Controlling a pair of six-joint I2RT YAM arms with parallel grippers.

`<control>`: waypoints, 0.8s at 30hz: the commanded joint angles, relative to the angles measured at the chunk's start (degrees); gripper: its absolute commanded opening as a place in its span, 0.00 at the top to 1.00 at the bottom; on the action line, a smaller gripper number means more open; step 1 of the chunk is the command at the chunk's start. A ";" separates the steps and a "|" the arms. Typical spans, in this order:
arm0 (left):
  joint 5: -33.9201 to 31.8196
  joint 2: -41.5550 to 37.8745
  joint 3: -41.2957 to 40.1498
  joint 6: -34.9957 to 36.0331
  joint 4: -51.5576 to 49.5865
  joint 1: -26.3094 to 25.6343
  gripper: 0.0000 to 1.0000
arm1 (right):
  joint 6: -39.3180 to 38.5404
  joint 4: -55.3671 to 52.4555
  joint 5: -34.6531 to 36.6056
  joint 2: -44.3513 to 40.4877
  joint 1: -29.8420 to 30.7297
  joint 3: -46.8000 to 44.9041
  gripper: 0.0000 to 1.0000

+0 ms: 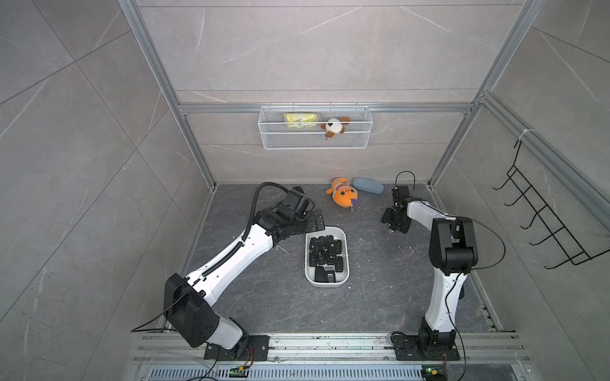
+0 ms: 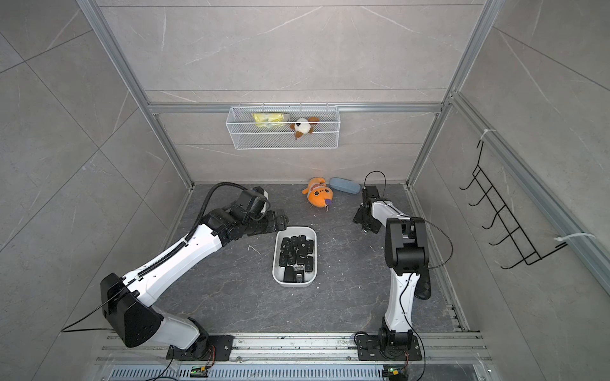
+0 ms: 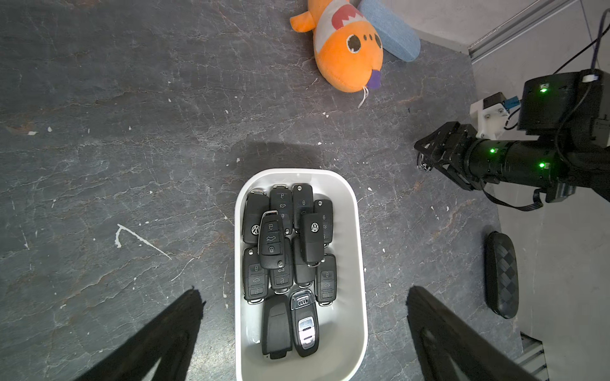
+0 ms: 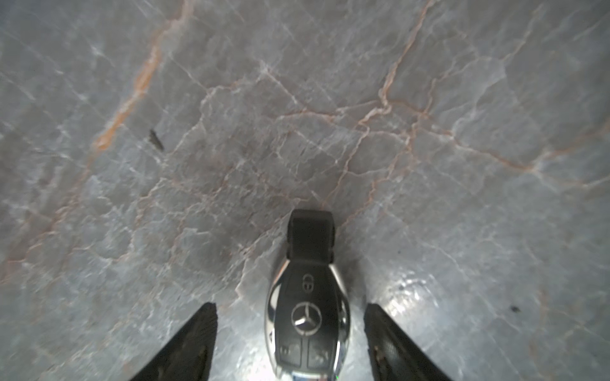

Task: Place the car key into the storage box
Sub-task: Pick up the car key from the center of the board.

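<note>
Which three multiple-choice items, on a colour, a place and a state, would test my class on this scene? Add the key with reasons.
1. The box is: A white; B blue; C black.
2. The star-badged key lies: A in the box; B on the table between the fingers of the right gripper; C in the basket.
3. The left gripper is: A shut on a key; B shut on the plush; C open, holding nothing.

Key:
1 A: its rim and walls show white in both top views.
2 B: the right wrist view shows it flat on the table, with a gap to each finger.
3 C: the left wrist view shows its fingers wide apart with nothing between them.
</note>
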 commanded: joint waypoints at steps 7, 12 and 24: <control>1.87 -0.40 0.31 0.65 1.84 0.95 0.00 | -1.24 -3.96 -2.29 3.00 -0.27 2.61 0.40; 2.54 -0.18 0.35 0.95 2.23 1.12 0.00 | -1.86 -7.21 -0.80 3.05 -0.24 2.69 0.41; 3.80 -0.25 -0.84 0.56 2.88 1.36 0.00 | -4.01 -12.15 2.19 6.28 -0.17 6.05 0.44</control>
